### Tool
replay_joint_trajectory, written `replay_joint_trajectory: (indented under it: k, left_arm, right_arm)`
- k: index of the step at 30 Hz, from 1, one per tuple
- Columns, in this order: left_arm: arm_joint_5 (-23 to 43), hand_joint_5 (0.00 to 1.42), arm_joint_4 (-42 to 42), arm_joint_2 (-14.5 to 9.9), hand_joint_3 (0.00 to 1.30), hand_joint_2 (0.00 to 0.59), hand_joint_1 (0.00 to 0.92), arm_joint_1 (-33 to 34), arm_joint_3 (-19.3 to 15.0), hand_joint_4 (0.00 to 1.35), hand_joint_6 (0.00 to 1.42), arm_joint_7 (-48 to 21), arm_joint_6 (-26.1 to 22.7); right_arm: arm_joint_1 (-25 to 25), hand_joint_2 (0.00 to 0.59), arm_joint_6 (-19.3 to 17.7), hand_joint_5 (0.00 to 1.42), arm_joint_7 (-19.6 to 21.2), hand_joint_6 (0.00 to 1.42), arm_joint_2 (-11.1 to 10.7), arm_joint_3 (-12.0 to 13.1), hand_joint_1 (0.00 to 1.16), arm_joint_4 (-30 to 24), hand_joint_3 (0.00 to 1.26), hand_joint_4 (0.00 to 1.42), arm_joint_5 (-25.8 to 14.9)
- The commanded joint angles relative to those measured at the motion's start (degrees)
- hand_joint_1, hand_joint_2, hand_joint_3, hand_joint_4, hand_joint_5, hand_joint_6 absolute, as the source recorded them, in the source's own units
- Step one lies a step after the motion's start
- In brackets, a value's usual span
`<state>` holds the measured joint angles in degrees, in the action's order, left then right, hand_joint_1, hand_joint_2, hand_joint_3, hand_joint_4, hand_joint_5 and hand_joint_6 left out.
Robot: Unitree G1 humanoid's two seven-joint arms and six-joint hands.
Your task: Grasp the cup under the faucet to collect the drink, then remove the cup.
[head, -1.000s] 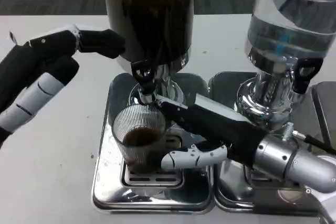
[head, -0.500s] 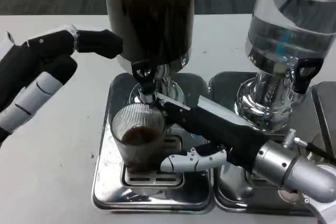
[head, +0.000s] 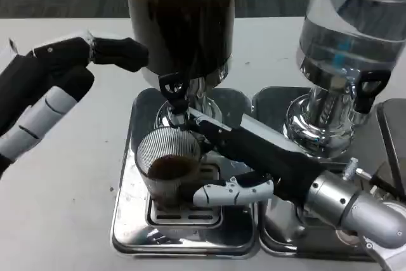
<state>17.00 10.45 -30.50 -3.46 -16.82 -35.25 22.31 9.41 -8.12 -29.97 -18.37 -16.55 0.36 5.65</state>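
A clear ribbed cup (head: pixel 168 168) with dark drink in its bottom stands on the left drip tray (head: pixel 130 217), just below the black faucet tap (head: pixel 174 89) of the dark drink dispenser (head: pixel 181 17). My right hand (head: pixel 244 160) wraps the cup from the right, one finger reaching to the tap above its rim and a white finger across its lower front. My left hand (head: pixel 70 71) hovers at the left of the dispenser, fingers stretched toward its body, holding nothing.
A second dispenser (head: pixel 352 30) with clear liquid and its own black tap (head: pixel 366 90) stands on the right drip tray (head: pixel 279 236). White table lies to the left of the trays.
My right hand and the cup have shifted very slightly; the left hand has barely moved. The drink level looks about the same.
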Motion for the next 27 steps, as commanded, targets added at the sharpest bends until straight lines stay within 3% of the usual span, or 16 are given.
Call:
replay_joint_trajectory:
  k: [1,16,27]
  left_arm:
    - [-0.89,0.37,0.44,0.18,0.45,0.198,0.0,-0.36,0.1,0.4,0.21,0.83,-0.24]
    - [-0.65,0.37,1.13,0.04,0.45,0.2,0.0,-1.15,-0.24,0.4,0.21,0.83,-0.39]
    - [-0.96,0.37,1.36,0.03,0.45,0.202,0.0,-1.61,-0.28,0.4,0.21,0.9,-0.16]
  right_arm:
    - [-0.73,0.166,0.1,0.02,0.25,0.17,0.49,-0.56,0.59,0.16,0.0,0.0,0.44]
    - [-0.16,0.173,0.89,0.18,0.17,0.27,1.61,-2.11,0.58,0.11,0.09,0.09,0.63]
    - [-0.57,0.174,0.95,0.18,1.72,0.26,1.01,-2.79,0.58,-1.2,0.1,0.09,3.17]
